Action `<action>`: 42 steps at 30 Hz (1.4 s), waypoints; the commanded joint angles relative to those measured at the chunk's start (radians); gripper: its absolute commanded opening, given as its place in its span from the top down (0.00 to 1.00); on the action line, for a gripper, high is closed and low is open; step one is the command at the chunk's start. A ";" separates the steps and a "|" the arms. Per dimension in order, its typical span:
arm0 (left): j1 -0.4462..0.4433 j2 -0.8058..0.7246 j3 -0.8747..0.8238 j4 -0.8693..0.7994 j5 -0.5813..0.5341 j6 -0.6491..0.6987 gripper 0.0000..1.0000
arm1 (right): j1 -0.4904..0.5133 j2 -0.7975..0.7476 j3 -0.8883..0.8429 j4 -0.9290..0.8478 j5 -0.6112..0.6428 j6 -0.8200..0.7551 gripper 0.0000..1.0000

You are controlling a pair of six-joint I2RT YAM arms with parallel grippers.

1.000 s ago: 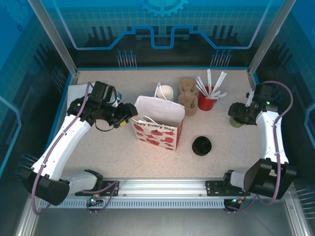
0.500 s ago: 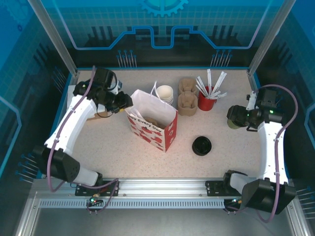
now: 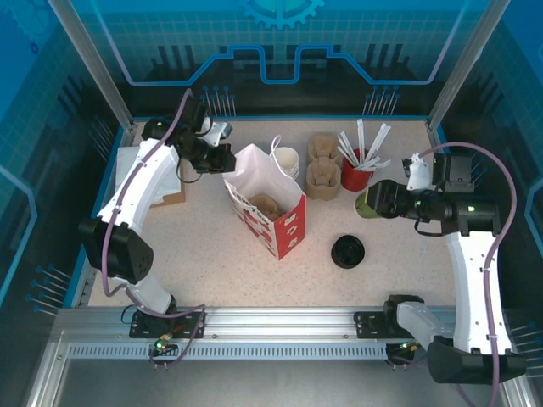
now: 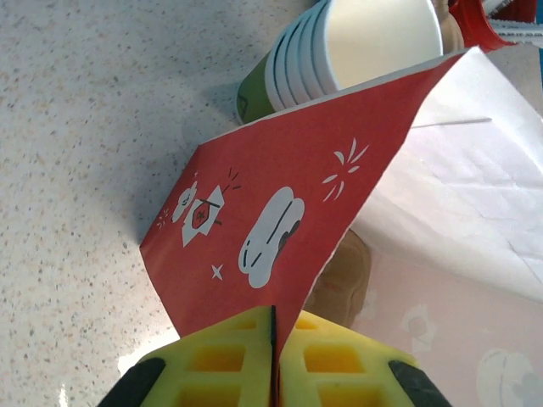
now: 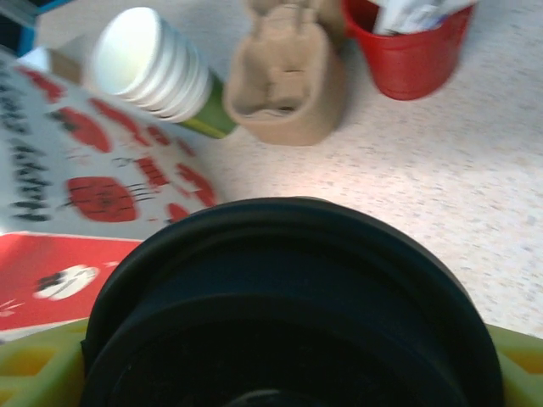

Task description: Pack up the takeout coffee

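Note:
The takeout coffee (image 3: 366, 204), a yellow-green cup with a black lid (image 5: 288, 305), hangs above the table right of the bag, with my right gripper (image 3: 379, 200) shut on it. In the right wrist view the lid blocks the foreground, and a yellow-green finger (image 5: 34, 369) shows at its side. The red-and-white gift bag (image 3: 265, 206) stands open at centre. My left gripper (image 3: 222, 160) is shut on the bag's far-left rim. Its yellow pads (image 4: 229, 356) pinch the red bag wall (image 4: 271, 220). A brown cardboard piece (image 4: 346, 275) lies inside the bag.
A stack of lidless cups (image 3: 288, 160) lies just behind the bag. Two cardboard carriers (image 3: 323, 167) and a red cup of stirrers (image 3: 357, 174) stand beyond it. A stack of black lids (image 3: 348, 251) sits at front right. A flat brown box (image 3: 172, 188) lies at left.
My left gripper shut on the bag's rim and drew it toward the far left, turning and opening the bag. My right arm carried the coffee leftward toward the bag.

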 commanded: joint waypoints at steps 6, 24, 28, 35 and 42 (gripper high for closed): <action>0.007 0.042 0.128 -0.042 0.052 0.091 0.61 | 0.231 0.048 0.174 -0.009 0.041 0.144 0.24; 0.081 -0.150 0.048 -0.063 0.059 -0.165 0.31 | 0.702 0.473 0.749 -0.092 0.288 0.141 0.24; 0.079 -0.207 -0.055 -0.045 0.090 -0.317 0.31 | 0.748 0.583 0.855 -0.112 0.294 0.117 0.24; 0.067 -0.239 -0.174 0.018 0.136 -0.446 0.31 | 0.796 0.731 0.962 -0.159 0.314 0.092 0.24; 0.047 -0.224 -0.245 0.069 0.133 -0.478 0.39 | 0.816 0.832 1.043 -0.240 0.328 0.058 0.24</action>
